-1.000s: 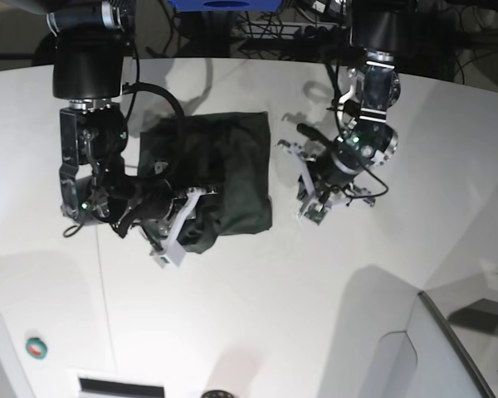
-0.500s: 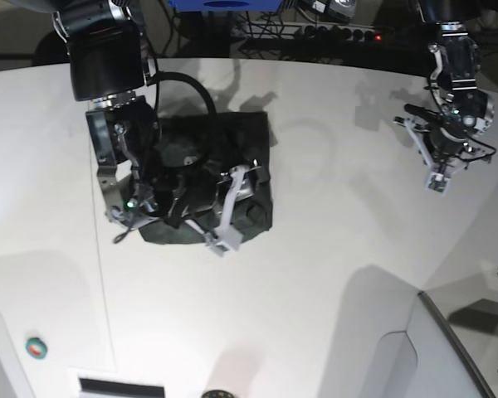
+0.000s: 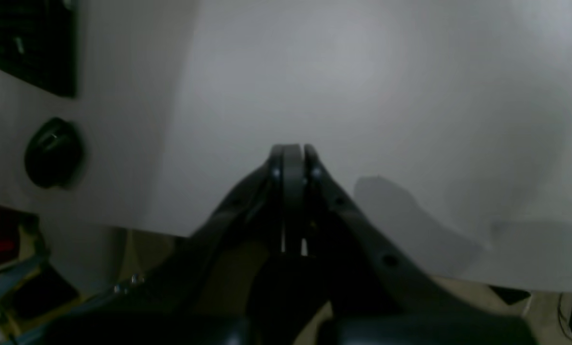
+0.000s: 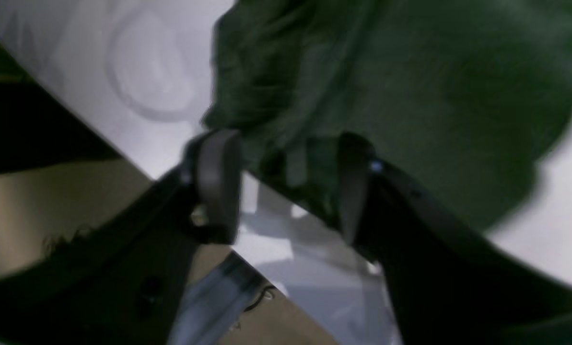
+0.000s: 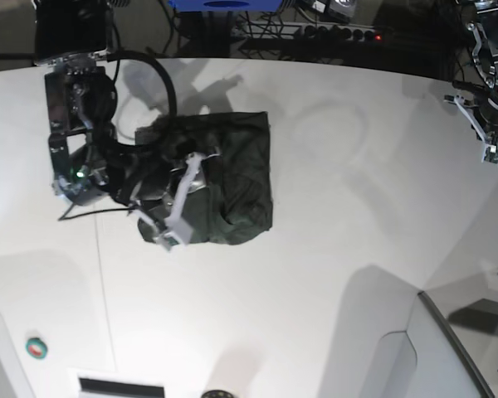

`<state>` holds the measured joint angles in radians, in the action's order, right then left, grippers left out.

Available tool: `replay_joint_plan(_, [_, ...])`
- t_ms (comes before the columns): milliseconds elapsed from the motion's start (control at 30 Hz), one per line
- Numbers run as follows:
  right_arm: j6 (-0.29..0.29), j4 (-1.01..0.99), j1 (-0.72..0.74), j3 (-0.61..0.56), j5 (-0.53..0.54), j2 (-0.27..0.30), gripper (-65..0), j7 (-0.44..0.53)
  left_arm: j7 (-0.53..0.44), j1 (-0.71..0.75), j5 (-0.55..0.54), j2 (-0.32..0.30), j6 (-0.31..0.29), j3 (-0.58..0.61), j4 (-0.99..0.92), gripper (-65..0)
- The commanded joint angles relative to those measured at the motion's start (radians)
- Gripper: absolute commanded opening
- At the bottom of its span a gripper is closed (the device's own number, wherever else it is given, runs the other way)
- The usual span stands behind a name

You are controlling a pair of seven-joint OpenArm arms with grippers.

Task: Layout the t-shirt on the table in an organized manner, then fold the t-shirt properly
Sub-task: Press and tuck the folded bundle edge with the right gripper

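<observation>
Left arm has pulled back to the far table edge since the earlier frames, and the right arm has stayed over the shirt's near-left part. Left gripper point(image 5: 490, 141) now sits well clear of the t-shirt point(image 5: 224, 178), fingers pressed together with nothing between them; its wrist view shows mostly bare table point(image 3: 362, 86). Right gripper point(image 4: 286, 187) is above the garment: fingers spread partway, one pad point(image 4: 216, 182) over bare table just off the cloth edge, the other over the fabric, nothing between them. The wrist view is blurred. The shirt lies as a compact, wrinkled, roughly square bundle left of table centre, not spread flat; sleeves and collar can't be made out. Key relation: cloth lies up and to the right of the right fingers in its wrist view, so the right arm is nearer by far. My read: layout isn't done, and the left arm must travel back across before any two-handed spread.
</observation>
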<state>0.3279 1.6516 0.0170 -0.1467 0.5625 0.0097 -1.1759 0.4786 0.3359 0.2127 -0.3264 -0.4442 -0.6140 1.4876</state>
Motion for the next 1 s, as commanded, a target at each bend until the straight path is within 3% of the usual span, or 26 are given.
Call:
replay_joint_plan(0, [-0.005,-0.001,0.024,-0.014,0.021,-0.007,-45.8,0.037,-0.027,-0.001,0.004,-0.017,0.011,-0.008,0.012,-65.0])
replay_joint_plan(100, [-0.009,-0.041,0.050,-0.090,0.021,-0.007,-64.8,0.069,-0.030,-0.004,0.008,-0.015,0.011,-0.007,0.005,-65.0])
replay_joint_plan(133, [-0.011,-0.043,0.056,-0.124,0.020,-0.006,-65.0,0.067,-0.030,-0.004,0.008,-0.015,0.011,-0.005,0.003,-65.0])
replay_joint_plan(200, [-0.017,-0.040,0.056,-0.207,0.020,0.013,-59.9,0.077,-0.030,-0.004,0.008,-0.015,0.011,-0.008,0.002,-65.0])
replay_joint_plan(267, [-0.077,-0.040,0.054,-0.284,0.000,0.019,-53.0,0.098,-0.030,-0.002,0.008,-0.015,0.011,-0.010,0.002,-65.0])
replay_joint_plan(400, [-0.342,-0.029,0.025,-0.503,-0.183,0.020,-34.1,0.230,-0.034,0.015,0.006,-0.020,0.011,-0.011,-0.031,-65.0])
replay_joint_plan(467, [-0.412,-0.034,0.013,-0.584,-0.258,0.020,-28.2,0.314,-0.034,0.018,0.006,-0.020,0.011,-0.011,-0.037,-65.0])
replay_joint_plan(667, [-0.436,-0.127,0.028,-0.609,-0.281,-0.001,-28.2,0.357,-0.034,0.019,0.006,-0.020,0.011,-0.011,-0.040,-65.0])
replay_joint_plan(833, [-0.550,-0.170,0.028,-0.615,-0.284,-0.003,-28.2,0.423,-0.034,0.019,0.006,-0.020,0.011,-0.011,-0.040,-65.0])
replay_joint_plan(967, [-0.643,-0.167,0.027,-0.617,-0.284,-0.001,-28.1,0.422,-0.034,0.019,0.006,-0.020,0.011,-0.011,-0.040,-65.0])
